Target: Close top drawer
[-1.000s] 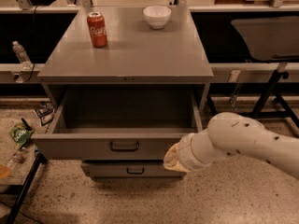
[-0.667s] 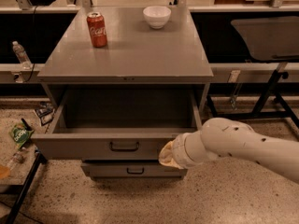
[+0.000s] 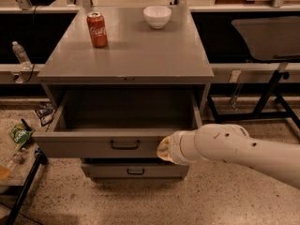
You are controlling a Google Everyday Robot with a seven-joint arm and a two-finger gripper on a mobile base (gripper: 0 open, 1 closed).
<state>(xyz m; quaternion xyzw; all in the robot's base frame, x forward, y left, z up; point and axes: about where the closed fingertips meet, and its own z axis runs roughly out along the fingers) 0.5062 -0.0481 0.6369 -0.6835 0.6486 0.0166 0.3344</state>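
The top drawer [image 3: 93, 146] is a wide grey metal drawer pulled out of the grey cabinet; its deep box is empty. Its front carries a small dark bar handle [image 3: 124, 145]. My gripper [image 3: 164, 150] is at the end of the white arm that comes in from the lower right. It sits against the right part of the drawer front, to the right of the handle. The arm's wrist leaves the fingers in view.
A lower drawer [image 3: 136, 170] with a matching handle sticks out slightly below. On the cabinet top [image 3: 140, 55] stand a red cola can [image 3: 97, 29] and a white bowl [image 3: 157, 16]. A bottle [image 3: 20, 54] and litter lie at the left; a dark seat or tray on a black stand at the right.
My arm has moved left along the drawer front, from its right end toward the handle. The drawer looks about as far open as before.
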